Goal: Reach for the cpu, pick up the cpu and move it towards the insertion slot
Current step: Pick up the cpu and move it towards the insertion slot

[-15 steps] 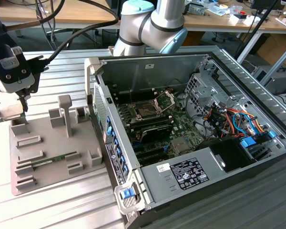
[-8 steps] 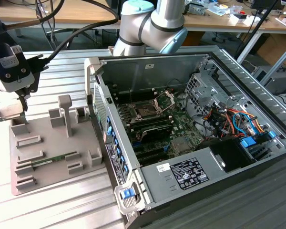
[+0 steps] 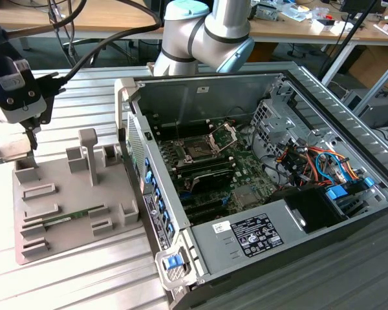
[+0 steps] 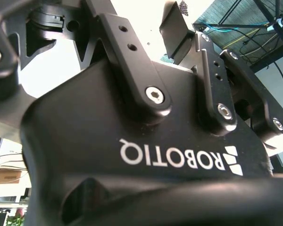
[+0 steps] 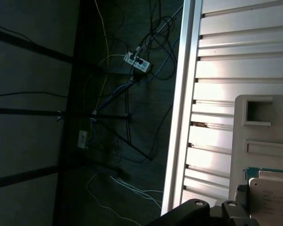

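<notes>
While the gripper [image 3: 26, 137] hangs over a corner of the gray tray [image 3: 74, 213], its fingers [image 4: 175, 29] stand apart. The cpu [image 3: 11, 147] sits between the fingers. The insertion slot [image 3: 198, 150] is far from them, inside the computer case [image 3: 323, 97].

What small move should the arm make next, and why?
Probably a small straight lift, once the grip is sure: the black gripper is right at the flat square silvery cpu, low over the grey plastic fixture tray, and the dark square insertion slot lies beyond the wall of the open computer case.
</notes>
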You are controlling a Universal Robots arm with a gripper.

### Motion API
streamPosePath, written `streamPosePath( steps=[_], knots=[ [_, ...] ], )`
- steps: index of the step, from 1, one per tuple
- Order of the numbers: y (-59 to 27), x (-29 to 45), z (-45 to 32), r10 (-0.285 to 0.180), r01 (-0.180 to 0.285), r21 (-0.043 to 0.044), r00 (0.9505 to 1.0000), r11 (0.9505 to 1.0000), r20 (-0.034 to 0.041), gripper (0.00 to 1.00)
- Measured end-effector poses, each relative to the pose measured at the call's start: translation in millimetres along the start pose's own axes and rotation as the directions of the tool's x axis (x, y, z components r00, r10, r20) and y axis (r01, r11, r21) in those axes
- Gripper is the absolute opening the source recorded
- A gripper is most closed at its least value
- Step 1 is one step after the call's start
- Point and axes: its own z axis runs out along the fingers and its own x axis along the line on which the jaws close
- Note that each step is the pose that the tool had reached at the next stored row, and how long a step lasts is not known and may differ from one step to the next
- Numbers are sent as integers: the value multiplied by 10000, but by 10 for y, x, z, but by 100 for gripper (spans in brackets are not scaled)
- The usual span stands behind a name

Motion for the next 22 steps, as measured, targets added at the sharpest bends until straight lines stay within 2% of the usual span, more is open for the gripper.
streamPosePath(
  steps=[22],
  knots=[
    [2,-1,-61,0,0,-1,10000,10000,0,55]
  ],
)
